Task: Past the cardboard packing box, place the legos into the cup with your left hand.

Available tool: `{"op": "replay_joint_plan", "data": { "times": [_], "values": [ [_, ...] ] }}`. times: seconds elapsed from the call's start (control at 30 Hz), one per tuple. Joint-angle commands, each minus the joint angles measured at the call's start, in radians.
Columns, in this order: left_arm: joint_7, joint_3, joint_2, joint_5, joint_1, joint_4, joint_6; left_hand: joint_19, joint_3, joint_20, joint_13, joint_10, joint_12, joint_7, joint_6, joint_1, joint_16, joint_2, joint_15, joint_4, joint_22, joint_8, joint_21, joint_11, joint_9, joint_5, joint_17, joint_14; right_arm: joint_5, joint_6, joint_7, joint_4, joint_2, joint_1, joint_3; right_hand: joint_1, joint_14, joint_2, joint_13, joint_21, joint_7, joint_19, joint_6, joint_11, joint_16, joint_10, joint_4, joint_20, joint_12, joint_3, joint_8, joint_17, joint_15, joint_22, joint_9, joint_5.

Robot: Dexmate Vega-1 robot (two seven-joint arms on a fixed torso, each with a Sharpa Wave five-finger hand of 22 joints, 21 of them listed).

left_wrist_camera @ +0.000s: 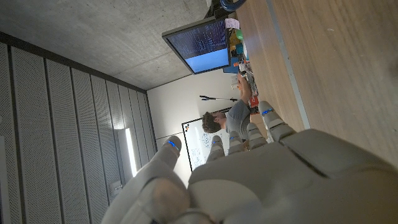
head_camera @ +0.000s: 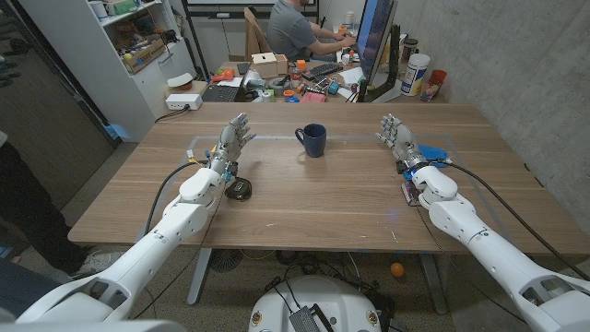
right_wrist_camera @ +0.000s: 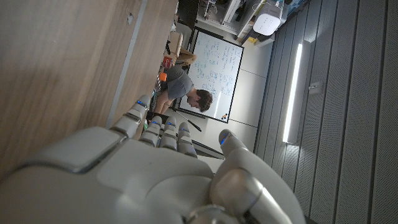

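A dark blue cup (head_camera: 312,140) with a handle stands upright near the middle of the wooden table (head_camera: 323,198). My left hand (head_camera: 232,143) is up off the table to the cup's left, fingers spread and holding nothing; its palm side shows in the left wrist view. On the other side, my right hand (head_camera: 398,136) is raised too, fingers apart and empty, with its palm side seen in the right wrist view. I see no legos and no cardboard packing box on the table.
Blue tape (head_camera: 198,152) marks a patch of table by my right hand. A cluttered desk (head_camera: 304,83) with a monitor (head_camera: 373,37) and a seated person (head_camera: 300,32) stands behind the far edge. A shelf unit (head_camera: 138,46) is at the back left.
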Motion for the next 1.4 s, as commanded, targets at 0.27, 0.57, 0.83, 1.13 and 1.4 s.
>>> {"op": "replay_joint_plan", "data": {
  "times": [0.27, 0.57, 0.83, 1.13, 1.4],
  "values": [
    [0.275, -0.002, 0.088, 0.231, 0.067, -0.177, 0.076, 0.029, 0.024, 0.050, 0.004, 0.032, 0.020, -0.094, 0.051, 0.063, 0.009, -0.004, 0.009, -0.077, 0.004, 0.019, -0.003, -0.022, 0.006, 0.002, -0.002, 0.030, 0.007, 0.005, 0.010, -0.010, -0.007, -0.010, 0.004, 0.009, -0.003, 0.000, 0.001, 0.006, -0.002, 0.008, 0.008, 0.000, 0.005, 0.007, -0.001, 0.000, 0.007, 0.008, 0.006, 0.005, 0.006, 0.003, 0.003, 0.005],
    [0.373, -0.019, 0.131, 0.328, 0.076, -0.238, 0.144, 0.039, 0.031, 0.059, 0.006, 0.041, 0.021, -0.133, 0.058, 0.108, 0.010, -0.026, 0.003, -0.135, 0.004, 0.018, -0.012, -0.033, 0.007, 0.000, 0.000, 0.047, 0.004, 0.004, 0.009, -0.015, -0.008, -0.013, 0.001, 0.008, -0.002, -0.001, 0.001, 0.006, -0.001, 0.007, 0.008, 0.001, 0.005, 0.007, -0.002, 0.001, 0.007, 0.008, 0.006, 0.005, 0.007, 0.003, 0.003, 0.004],
    [0.395, -0.032, 0.170, 0.397, 0.052, -0.229, 0.152, 0.055, 0.044, 0.080, 0.012, 0.092, 0.039, -0.135, 0.130, 0.160, 0.018, -0.021, -0.006, -0.196, 0.005, 0.035, -0.024, -0.039, 0.013, 0.005, 0.003, 0.090, 0.003, -0.003, -0.006, -0.039, -0.017, -0.028, 0.005, 0.008, -0.001, -0.003, 0.001, 0.007, 0.000, 0.008, 0.008, 0.001, 0.005, 0.007, -0.003, 0.001, 0.008, 0.007, 0.006, 0.005, 0.007, 0.003, 0.003, 0.004],
    [0.349, -0.037, 0.287, 0.499, 0.015, -0.257, 0.207, 0.061, 0.051, 0.082, 0.016, 0.112, 0.045, -0.136, 0.192, 0.195, 0.017, -0.018, -0.016, -0.233, 0.005, 0.050, -0.035, -0.052, 0.017, 0.011, 0.004, 0.103, 0.002, -0.007, -0.019, -0.059, -0.022, -0.041, 0.008, 0.006, -0.001, -0.003, 0.001, 0.007, 0.000, 0.009, 0.008, 0.002, 0.006, 0.008, -0.002, 0.000, 0.008, 0.006, 0.006, 0.006, 0.006, 0.003, 0.003, 0.004],
    [0.255, -0.031, 0.391, 0.555, -0.020, -0.283, 0.270, 0.076, 0.058, 0.081, 0.018, 0.095, 0.037, -0.139, 0.166, 0.232, 0.015, -0.023, -0.018, -0.260, 0.005, 0.035, -0.039, -0.051, 0.018, 0.014, 0.004, 0.109, 0.000, -0.014, -0.029, -0.072, -0.023, -0.046, 0.007, 0.005, -0.001, -0.003, 0.001, 0.008, 0.001, 0.009, 0.008, 0.002, 0.006, 0.007, -0.002, -0.001, 0.008, 0.006, 0.006, 0.006, 0.007, 0.003, 0.003, 0.005]
  ]
}}
